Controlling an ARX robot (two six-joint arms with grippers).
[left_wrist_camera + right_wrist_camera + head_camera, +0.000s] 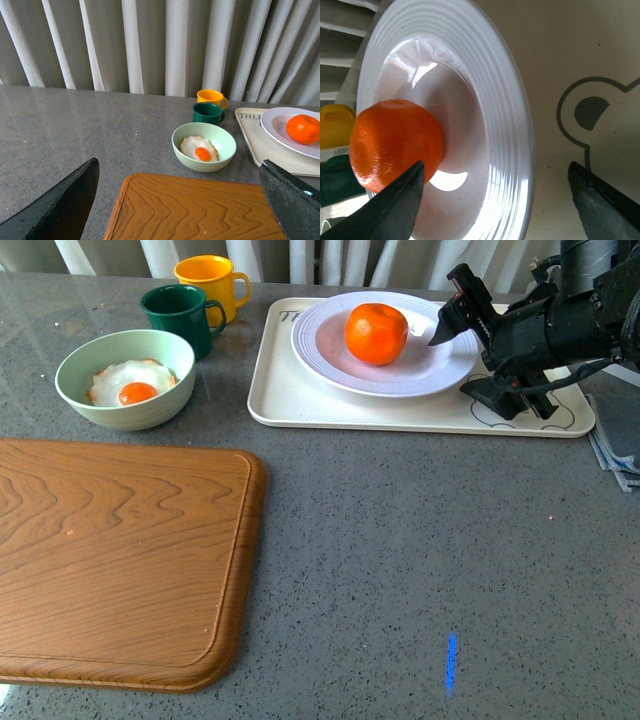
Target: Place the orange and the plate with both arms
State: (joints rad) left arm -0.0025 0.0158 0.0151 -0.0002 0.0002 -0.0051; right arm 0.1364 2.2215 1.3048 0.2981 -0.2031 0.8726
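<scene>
Cutting board (120, 560) nearest; orange (376, 333) in plate (330, 365); right fingers (444, 332) spread astride plate rim.

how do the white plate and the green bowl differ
The plate is white, wide and shallow with a ridged rim; the bowl is pale green, smaller across, deeper and smooth-walled. The plate sits on the cream tray and holds the orange; the bowl stands directly on the grey table and holds a fried egg. Both are round, upright and each holds one food item.
</scene>
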